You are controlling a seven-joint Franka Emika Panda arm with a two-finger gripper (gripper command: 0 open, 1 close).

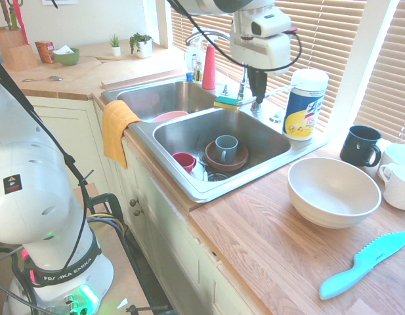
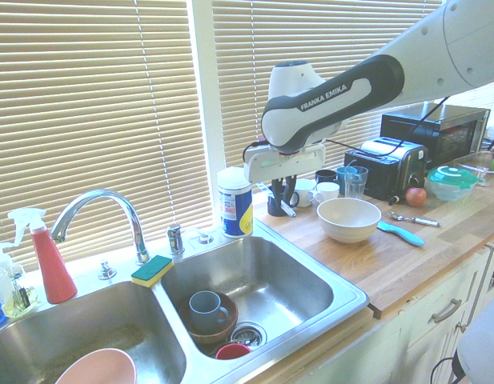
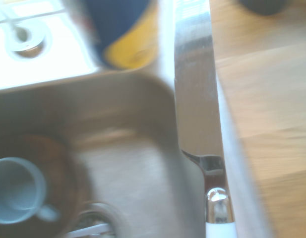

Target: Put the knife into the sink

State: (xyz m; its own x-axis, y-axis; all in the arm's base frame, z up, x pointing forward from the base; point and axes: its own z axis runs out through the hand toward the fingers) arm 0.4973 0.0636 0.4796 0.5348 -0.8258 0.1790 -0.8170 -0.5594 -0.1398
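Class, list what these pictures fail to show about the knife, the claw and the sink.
- Tip of the knife: wrist view, cut off by the top edge.
- The knife, first exterior view: too small, lost beside the claw.
- Drain of the sink: first exterior view, partly covered by the brown bowl.
- Left basin: second exterior view, cut by the bottom edge.

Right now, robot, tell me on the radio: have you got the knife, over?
Gripper shut on knife, above sink back rim. Grey mug and brown bowl sit in that basin.
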